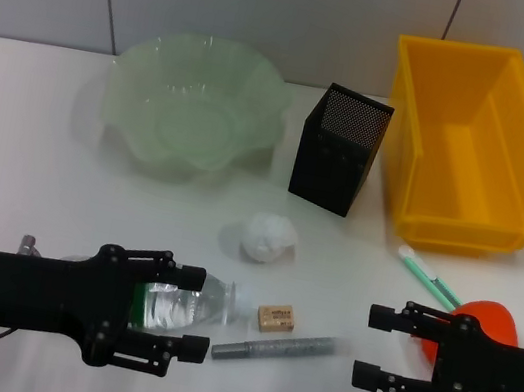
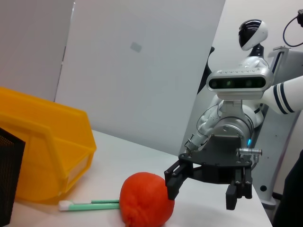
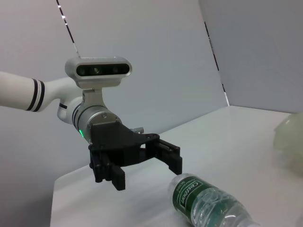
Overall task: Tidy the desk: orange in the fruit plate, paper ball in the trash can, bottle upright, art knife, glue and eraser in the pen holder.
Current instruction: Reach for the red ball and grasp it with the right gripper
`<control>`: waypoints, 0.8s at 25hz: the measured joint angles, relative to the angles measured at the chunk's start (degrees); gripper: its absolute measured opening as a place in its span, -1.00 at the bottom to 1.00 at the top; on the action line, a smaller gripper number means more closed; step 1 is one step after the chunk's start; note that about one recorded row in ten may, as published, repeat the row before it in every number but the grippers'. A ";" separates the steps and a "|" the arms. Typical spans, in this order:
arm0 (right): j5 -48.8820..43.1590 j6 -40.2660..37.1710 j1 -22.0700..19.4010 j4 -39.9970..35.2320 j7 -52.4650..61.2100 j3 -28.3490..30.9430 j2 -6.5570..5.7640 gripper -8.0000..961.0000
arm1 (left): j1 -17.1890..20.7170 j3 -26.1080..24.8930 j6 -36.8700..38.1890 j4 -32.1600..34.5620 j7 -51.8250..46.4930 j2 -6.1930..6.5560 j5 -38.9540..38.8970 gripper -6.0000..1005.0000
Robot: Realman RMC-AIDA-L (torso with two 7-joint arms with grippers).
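Nearest the camera, the left hand [image 1: 178, 313] hangs spread above the base end of the bottle [image 1: 184, 304], which lies on its side on the table [image 1: 24, 164]; the fingers hover over it without touching. To its right lie the eraser [image 1: 276, 317] and a grey pen-like tool [image 1: 274, 347], then the right hand [image 1: 375, 348], also spread, its fingers reaching out past the orange [image 1: 488, 324]. The paper ball [image 1: 266, 236] sits farther back, before the fruit plate [image 1: 196, 108], pen holder [image 1: 340, 149] and trash can [image 1: 474, 147].

Nothing looks tidied yet; both arms seem poised for first grasps. Next, I judge, the right hand must close.

The left wrist view shows the right hand's finger beside the orange; the head view hides that gap.
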 joint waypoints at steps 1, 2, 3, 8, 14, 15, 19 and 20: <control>-0.02 0.05 -0.03 0.01 -0.04 -0.01 0.02 0.62 | -0.02 0.00 0.00 0.02 -0.05 0.00 -0.02 0.65; -0.04 0.07 -0.05 0.02 -0.10 -0.02 0.04 0.62 | -0.02 0.00 0.00 0.02 -0.05 0.00 -0.02 0.65; -0.06 0.09 -0.06 0.02 -0.12 -0.02 0.05 0.62 | -0.04 0.00 0.00 0.10 -0.13 0.00 0.00 0.65; -0.12 0.09 -0.07 0.03 -0.13 -0.02 0.08 0.62 | 0.05 0.00 0.17 0.33 0.02 0.00 -0.05 0.65; -0.17 0.05 -0.16 0.03 -0.12 0.17 0.08 0.62 | 0.41 0.00 0.45 0.39 0.09 0.07 -0.11 0.65; -0.17 -0.04 -0.21 0.02 -0.06 0.26 0.08 0.62 | 0.41 0.00 0.45 0.39 0.09 0.07 -0.11 0.65; -0.01 -0.63 -0.25 0.01 0.42 0.49 0.08 0.62 | 0.59 -0.04 0.60 0.19 0.19 0.14 -0.13 0.65; 0.02 -0.66 -0.25 0.00 0.50 0.50 0.08 0.62 | 0.59 -0.04 0.60 0.19 0.19 0.14 -0.13 0.65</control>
